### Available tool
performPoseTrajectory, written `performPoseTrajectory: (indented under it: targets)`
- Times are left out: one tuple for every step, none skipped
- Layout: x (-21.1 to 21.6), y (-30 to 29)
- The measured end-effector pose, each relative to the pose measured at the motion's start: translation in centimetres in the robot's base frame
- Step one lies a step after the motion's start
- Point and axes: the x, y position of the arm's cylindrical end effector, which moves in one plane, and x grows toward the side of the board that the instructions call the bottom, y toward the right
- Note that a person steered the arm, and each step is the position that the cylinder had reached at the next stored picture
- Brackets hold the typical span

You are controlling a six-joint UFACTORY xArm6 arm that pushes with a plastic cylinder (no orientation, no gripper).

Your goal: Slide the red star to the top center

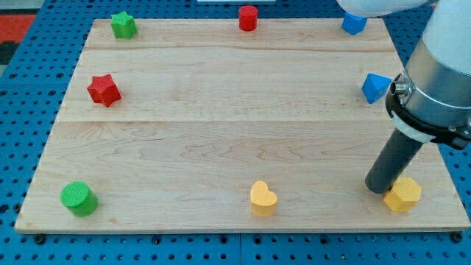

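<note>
The red star (104, 90) lies near the board's left edge, in the upper half. My tip (380, 188) rests on the board at the lower right, just left of and touching or almost touching a yellow block (403, 195). The tip is far to the right of the red star and below it. A red cylinder (248, 18) stands at the top centre of the wooden board (221, 125).
A green star (124, 25) sits at the top left. A green cylinder (78, 199) is at the bottom left. A yellow heart (263, 198) is at the bottom centre. One blue block (354, 23) is at the top right, another blue block (375, 87) by the right edge.
</note>
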Motion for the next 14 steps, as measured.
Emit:
performPoseTrajectory:
  targets:
    - [0.0,0.0]
    - [-0.4,0.0]
    - [-3.4,-1.4]
    - [-8.3,-4.4]
    - [-13.2,-10.8]
    - [-13.5,-18.7]
    - [-13.3,-28.8]
    - [-13.3,-40.3]
    - [-14.5,-47.7]
    - [-17.6,-46.2]
    - [-19.6,-37.1]
    - [-19.9,-33.7]
    - [-17.5,-39.4]
    - [-12.6,-40.6]
